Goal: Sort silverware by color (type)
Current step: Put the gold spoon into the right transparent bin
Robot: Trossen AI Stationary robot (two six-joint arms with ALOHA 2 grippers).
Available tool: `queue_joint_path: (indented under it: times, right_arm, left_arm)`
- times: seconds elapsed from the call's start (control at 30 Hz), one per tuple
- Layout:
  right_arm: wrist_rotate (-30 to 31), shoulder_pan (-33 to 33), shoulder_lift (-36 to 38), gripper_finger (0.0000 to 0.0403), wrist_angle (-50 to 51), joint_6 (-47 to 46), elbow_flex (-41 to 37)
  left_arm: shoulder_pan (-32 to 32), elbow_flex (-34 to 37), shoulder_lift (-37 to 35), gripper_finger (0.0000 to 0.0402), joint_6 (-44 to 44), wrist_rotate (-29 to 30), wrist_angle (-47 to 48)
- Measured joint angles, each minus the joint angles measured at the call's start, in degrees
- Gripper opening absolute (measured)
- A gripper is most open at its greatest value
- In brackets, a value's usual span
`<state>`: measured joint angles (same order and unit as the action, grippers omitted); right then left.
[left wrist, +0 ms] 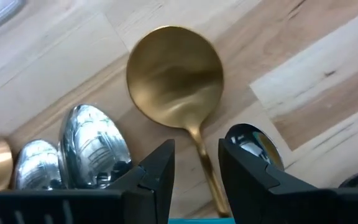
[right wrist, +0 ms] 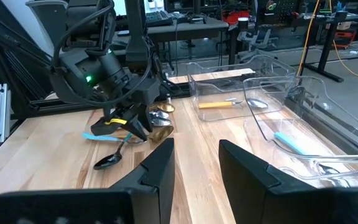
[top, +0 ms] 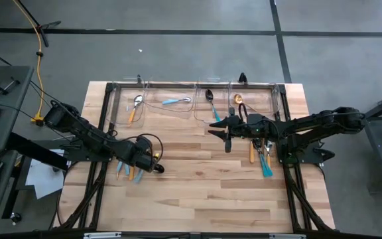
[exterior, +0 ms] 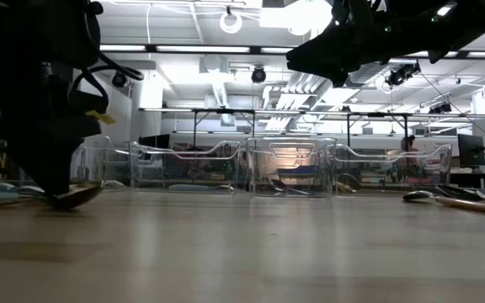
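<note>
— Two pincers are over the tabletop (top: pixel 204 192). What is the left one doing?
— The left pincer (left wrist: pixel 196 152) is low over the left-hand heap of cutlery, fingers apart, astride the thin handle of a gold spoon (left wrist: pixel 174 74) that lies flat on the wood. I see no clamp on it. Silver spoon bowls (left wrist: pixel 95 146) lie just beside it.
— And in the middle?
— Four clear bins (top: pixel 191 84) line the far edge. From the left they hold an orange-handled spoon (top: pixel 134 107), a light-blue-handled piece (top: pixel 176 101), a black spoon with a blue handle (top: pixel 211 103) and a gold one (top: pixel 239 99).
— The right side?
— The right pincer (right wrist: pixel 196 149) hangs above the tabletop in front of the bins, fingers apart and empty. Under that arm lie more orange and blue handles (top: pixel 262 156).
</note>
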<state>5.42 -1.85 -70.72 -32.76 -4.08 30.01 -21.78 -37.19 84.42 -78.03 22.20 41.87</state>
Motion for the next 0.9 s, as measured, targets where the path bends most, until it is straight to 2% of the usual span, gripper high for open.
queue_joint_path:
  times: [0.37,0.6,0.9]
  right_arm:
    - [0.0,0.0,0.0,0.011,0.01,0.02,0.0]
    - [0.01,0.02,0.0,0.011,0.0,0.02,0.01]
    - [0.0,0.02,0.0,0.011,0.44,0.02,0.01]
  left_arm:
    - [0.0,-0.04,-0.02,0.0115,-1.24,1.76,-0.35]
    - [-0.04,-0.45,-0.05,0.0115,3.06,1.4,-6.37]
    - [-0.04,-3.34,-0.09,0.0115,2.13,1.88,0.8]
